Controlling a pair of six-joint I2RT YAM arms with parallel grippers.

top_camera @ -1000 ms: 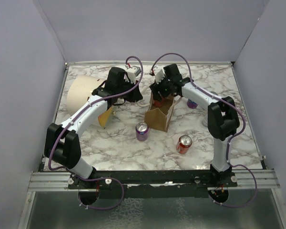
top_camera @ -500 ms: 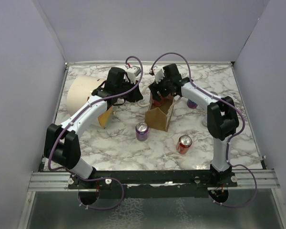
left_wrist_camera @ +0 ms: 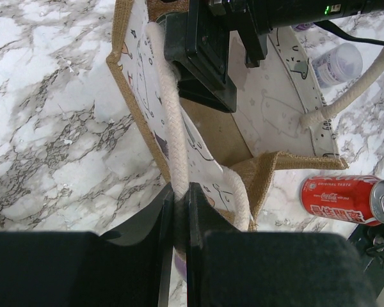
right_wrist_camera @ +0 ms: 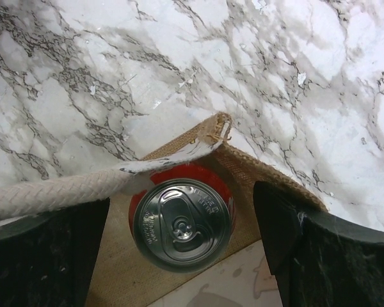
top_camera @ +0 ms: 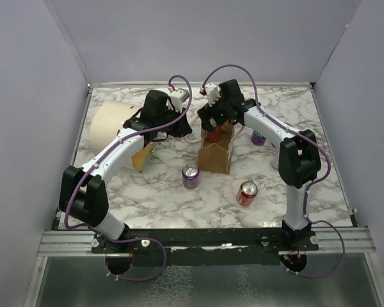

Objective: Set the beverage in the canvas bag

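The right gripper (right_wrist_camera: pixel 181 211) stands wide open, one finger on either side of the beverage (right_wrist_camera: pixel 182 224). This red can sits upright in a corner of the canvas bag (top_camera: pixel 214 157) and seems to touch neither finger. The step in hand looks like the retreat, best done straight up with jaws wide and clear of the rim. The right arm reaches forward, wrist pointing down. The left gripper (left_wrist_camera: pixel 177 211) pinches a cream handle (left_wrist_camera: pixel 169 115), holding the mouth open.

Marble-look tabletop (top_camera: pixel 147 192) in a plain booth.
White w/ grey veins; pale lavender walls (top_camera: pixel 198 38) on 3 sides; alu. rail (top_camera: pixel 64 242) along near edge; even light.
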